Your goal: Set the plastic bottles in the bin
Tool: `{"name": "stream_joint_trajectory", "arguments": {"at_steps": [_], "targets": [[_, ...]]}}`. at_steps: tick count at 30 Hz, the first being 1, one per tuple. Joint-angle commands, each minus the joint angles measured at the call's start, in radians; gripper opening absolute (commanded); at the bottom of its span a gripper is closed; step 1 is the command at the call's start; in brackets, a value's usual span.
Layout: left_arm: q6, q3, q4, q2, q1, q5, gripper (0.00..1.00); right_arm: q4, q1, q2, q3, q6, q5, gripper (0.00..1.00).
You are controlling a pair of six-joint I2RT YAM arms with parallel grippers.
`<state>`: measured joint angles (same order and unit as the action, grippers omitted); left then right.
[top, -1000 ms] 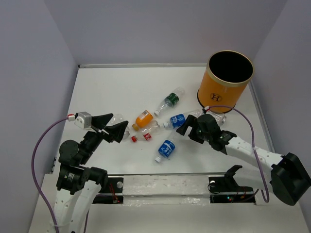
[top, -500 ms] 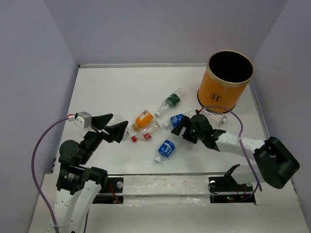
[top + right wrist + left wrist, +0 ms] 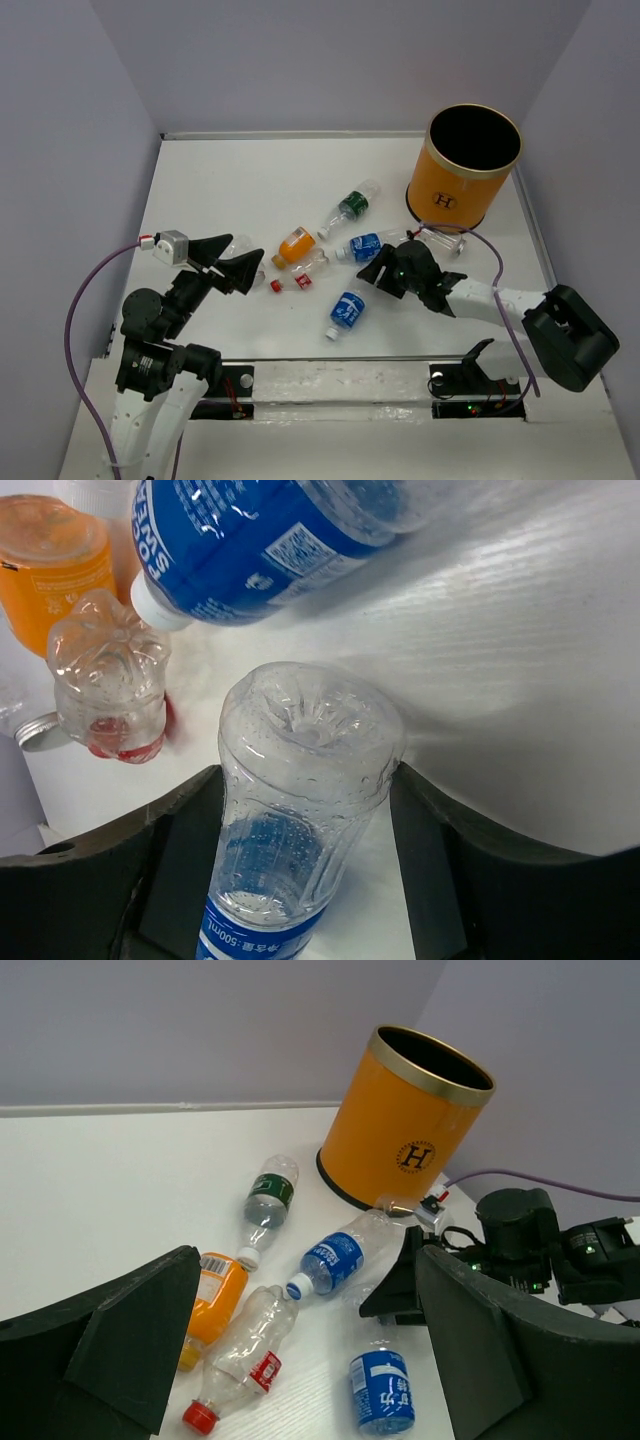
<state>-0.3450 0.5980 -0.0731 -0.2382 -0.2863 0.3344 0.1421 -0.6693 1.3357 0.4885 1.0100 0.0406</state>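
Small plastic bottles lie scattered on the white table, in front and to the left of the tall orange bin, which stands at the far right. The right gripper sits low, its fingers apart on either side of a blue-labelled bottle; whether it squeezes the bottle cannot be told. The left gripper hovers wide open at the left

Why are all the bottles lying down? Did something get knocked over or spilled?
No spill shows. The plastic bottles lie scattered on their sides across the table, outside the bin, which stands upright. The orange bottle looks unbroken.
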Motion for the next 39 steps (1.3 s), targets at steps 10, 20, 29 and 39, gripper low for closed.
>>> {"name": "stream_joint_trajectory", "arguments": {"at_steps": [10, 20, 29, 39], "targets": [[-0.005, 0.003, 0.03, 0.004, 0.002, -0.005, 0.99, -0.377, -0.018, -0.549, 0.109, -0.068, 0.031, 0.41], [-0.02, -0.001, 0.039, 0.026, -0.001, -0.009, 0.99, -0.421, -0.027, -0.239, 0.927, -0.624, 0.528, 0.41], [-0.006, 0.002, 0.033, 0.048, -0.046, -0.011, 0.99, 0.065, 0.178, 0.115, 1.409, -1.355, 0.841, 0.41], [-0.002, 0.008, 0.015, 0.054, -0.068, -0.043, 0.99, 0.163, 0.388, 0.2, 1.22, -1.447, 0.815, 0.4]]}}
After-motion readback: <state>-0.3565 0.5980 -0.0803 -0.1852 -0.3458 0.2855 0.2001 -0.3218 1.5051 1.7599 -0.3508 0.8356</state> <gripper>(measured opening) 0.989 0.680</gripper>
